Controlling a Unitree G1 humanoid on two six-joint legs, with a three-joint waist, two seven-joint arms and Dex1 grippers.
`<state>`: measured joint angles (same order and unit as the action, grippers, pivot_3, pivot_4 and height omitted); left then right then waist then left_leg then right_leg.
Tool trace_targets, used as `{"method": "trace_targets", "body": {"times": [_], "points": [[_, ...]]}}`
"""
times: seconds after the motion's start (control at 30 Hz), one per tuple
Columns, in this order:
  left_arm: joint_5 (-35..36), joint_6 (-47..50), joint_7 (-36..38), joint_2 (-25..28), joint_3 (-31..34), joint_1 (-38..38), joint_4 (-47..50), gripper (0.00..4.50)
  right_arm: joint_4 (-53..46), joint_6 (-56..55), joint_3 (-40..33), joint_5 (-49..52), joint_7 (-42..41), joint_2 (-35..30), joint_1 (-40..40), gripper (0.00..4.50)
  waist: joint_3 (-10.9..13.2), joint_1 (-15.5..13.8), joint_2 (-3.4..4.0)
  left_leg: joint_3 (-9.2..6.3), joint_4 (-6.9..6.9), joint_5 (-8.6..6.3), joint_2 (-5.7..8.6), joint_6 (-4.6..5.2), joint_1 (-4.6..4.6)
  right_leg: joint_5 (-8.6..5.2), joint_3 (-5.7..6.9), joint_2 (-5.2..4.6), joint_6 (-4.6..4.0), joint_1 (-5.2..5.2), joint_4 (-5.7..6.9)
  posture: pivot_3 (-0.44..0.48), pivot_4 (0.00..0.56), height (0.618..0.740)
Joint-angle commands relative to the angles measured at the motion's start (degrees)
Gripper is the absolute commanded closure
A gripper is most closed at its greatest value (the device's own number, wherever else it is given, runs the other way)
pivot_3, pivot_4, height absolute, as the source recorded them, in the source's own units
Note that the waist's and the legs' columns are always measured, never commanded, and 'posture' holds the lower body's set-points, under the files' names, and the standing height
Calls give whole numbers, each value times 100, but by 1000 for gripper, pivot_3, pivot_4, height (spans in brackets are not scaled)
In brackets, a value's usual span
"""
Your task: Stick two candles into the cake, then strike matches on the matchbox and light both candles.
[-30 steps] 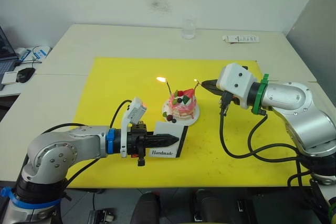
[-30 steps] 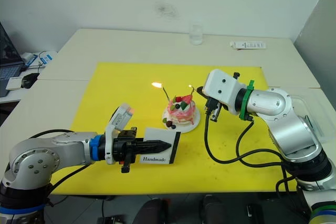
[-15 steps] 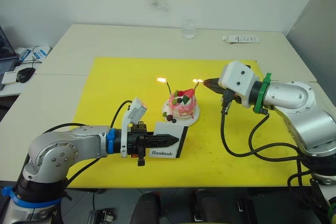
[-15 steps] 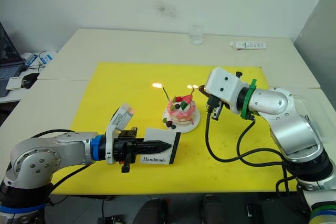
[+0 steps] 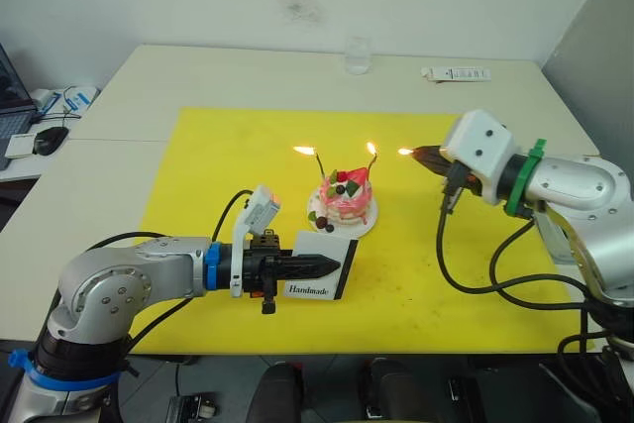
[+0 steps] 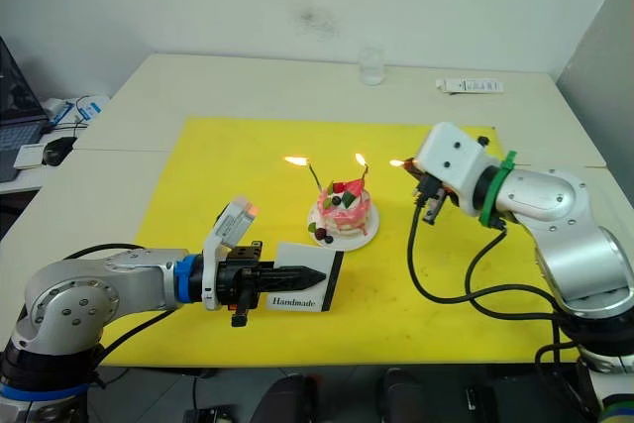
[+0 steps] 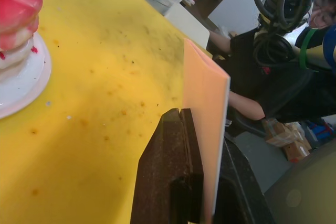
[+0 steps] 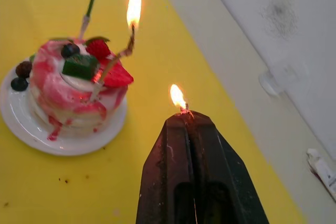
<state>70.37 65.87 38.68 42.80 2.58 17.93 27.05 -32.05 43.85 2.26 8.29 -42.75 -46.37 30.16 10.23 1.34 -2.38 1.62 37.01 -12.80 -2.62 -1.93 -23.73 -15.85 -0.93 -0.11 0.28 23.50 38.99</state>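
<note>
The cake [image 5: 344, 201] sits on its small white plate [image 5: 367, 222] near the middle of the yellow mat [image 5: 208, 156] that covers the tabletop [image 5: 178, 71]. Two candles stand in its top, both burning: the left candle [image 5: 318, 162] leans a little and carries its flame off to the left, and the right candle [image 5: 369, 162] rises beside the strawberry [image 8: 107, 61] with a tall flame at its tip.

To the right of the cake, well apart from it, the right gripper [image 5: 420, 155] hangs above the mat with its fingers pinched together on a match [image 8: 185, 110], of which only a short stub shows past the fingertips. A small flame burns at the end of that stub.

In front of the cake, toward the robot, the left gripper [image 5: 332, 266] is clamped on the matchbox [image 5: 319, 266], holding it on edge just above the mat, the "Handmade" print facing the robot. The box stands just beside the plate, not touching it.

At the far edge of the tabletop are a clear glass [image 5: 356, 54] and a narrow white box [image 5: 455, 73]. In the left wrist view a person [image 7: 273, 77] sits beyond the tabletop.
</note>
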Motion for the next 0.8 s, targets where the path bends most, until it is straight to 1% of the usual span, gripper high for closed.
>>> {"method": "trace_targets", "body": {"times": [0.03, 0.1, 0.13, 0.2, 0.3, 0.43, 0.6, 0.7, 0.8], "points": [[59, -64, 31, -87, 6, 22, 88, 4500, -84, 307, -943, -94, 361, -152, -628, 4471, -1, -25, -2, -3, 1, 0, 0, 0, 0, 0, 3, 0, 0, -3, -1, 0, 150, 740], [76, -61, 17, -124, -9, -4, 103, 4500, -64, 400, -1245, -107, 523, -128, -935, 4471, -1, -37, -1, -2, 0, 0, 0, 0, 0, 0, 3, 0, 0, -3, -2, 0, 150, 740], [94, -59, 1, -154, -29, -37, 131, 4500, 51, 385, -1553, -213, 724, -77, -1197, 4471, -2, -39, -1, 0, 0, 0, 0, 0, 0, 0, -1, 0, 0, -2, -1, 0, 150, 740], [141, -44, -32, -212, -61, -94, 178, 4500, 310, 275, -2073, -409, 1099, -1, -1616, 4471, -2, -45, 0, 0, 1, 0, 0, 0, 1, 0, -1, 0, 0, -3, 0, 0, 150, 740], [159, -35, -84, -296, -102, -124, 211, 4500, 877, -33, -2557, -539, 1410, 63, -1999, 4471, -2, -46, 0, 1, 2, 0, 1, 0, 2, 0, -2, 1, 0, -3, 2, 0, 150, 740], [141, -43, -137, -386, -154, -117, 214, 4500, 1713, -296, -2926, -535, 1706, 169, -2108, 4471, -8, -20, 11, 7, 3, 1, 2, 1, 13, 1, -9, 10, 1, -10, 6, 0, 150, 740], [155, -33, -220, -464, -151, -139, 228, 4500, 2524, -280, -3044, -344, 1821, 223, -1930, 4471, -11, 25, 16, 10, 2, 1, 3, 1, 29, 1, -13, 21, 1, -23, 7, 0, 150, 740], [158, -27, -261, -479, -133, -161, 220, 4500, 2904, -362, -3047, -268, 1885, 247, -1798, 3814, -12, 30, 17, 11, 0, 1, 3, 1, 30, 1, -15, 26, 1, -23, 7, 0, 150, 740], [162, -30, -306, -484, -121, -157, 214, 4500, 3122, -406, -3092, -175, 1950, 242, -1701, 2812, -13, 30, 19, 11, 0, 1, 3, 1, 30, 0, -16, 27, 1, -23, 6, 0, 150, 740]]}}
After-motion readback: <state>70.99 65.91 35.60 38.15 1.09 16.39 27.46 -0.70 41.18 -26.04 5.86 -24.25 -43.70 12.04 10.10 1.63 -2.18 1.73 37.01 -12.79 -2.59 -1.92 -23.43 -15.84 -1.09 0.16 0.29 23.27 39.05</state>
